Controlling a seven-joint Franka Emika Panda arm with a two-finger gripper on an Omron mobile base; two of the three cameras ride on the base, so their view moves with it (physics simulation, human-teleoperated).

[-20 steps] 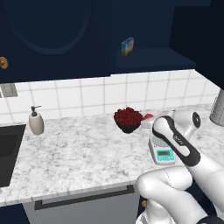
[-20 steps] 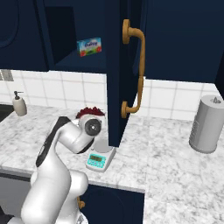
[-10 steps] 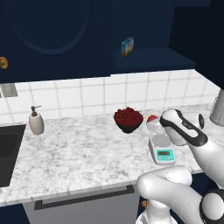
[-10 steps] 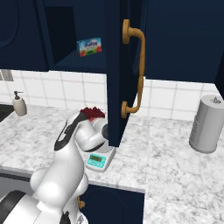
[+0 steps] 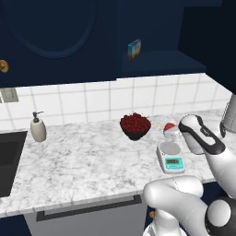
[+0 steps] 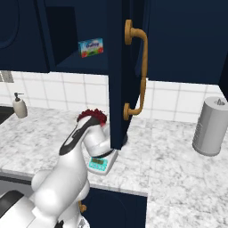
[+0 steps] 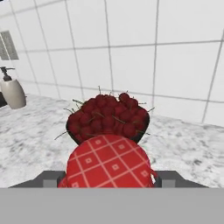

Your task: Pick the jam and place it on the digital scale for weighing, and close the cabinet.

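Writing, checked first: the only printed item is a small box on the open cabinet shelf, up and to the left of the digital scale. Its label is blue with a dark blue scripted word and a red-and-green patch. You won't be able to read the word at this resolution. The scale's teal front carries a dark display with digits too small to make out.

Jam: in the hand view you see a round lid in red, crossed by thin white lines into diamonds, each with a small white square. In the left base view it is a tiny jar with a red top, directly behind the scale's silver platter and not on it.

End effector: one dark finger tip sits at each side of the lid, right at its edges. You cannot tell from these views whether it is clamped on the jar or only bracketing it.

Other items, all relative to the scale:
- Berry bowl, dark and heaped with red berries, is behind it and to its left, just past the jam.
- Soap dispenser is far to the left on the marble tabletop.
- Silver canister is well to the right.

Cabinet: the navy door stands open, edge-on above the scale in the right base view, gold handle facing right.
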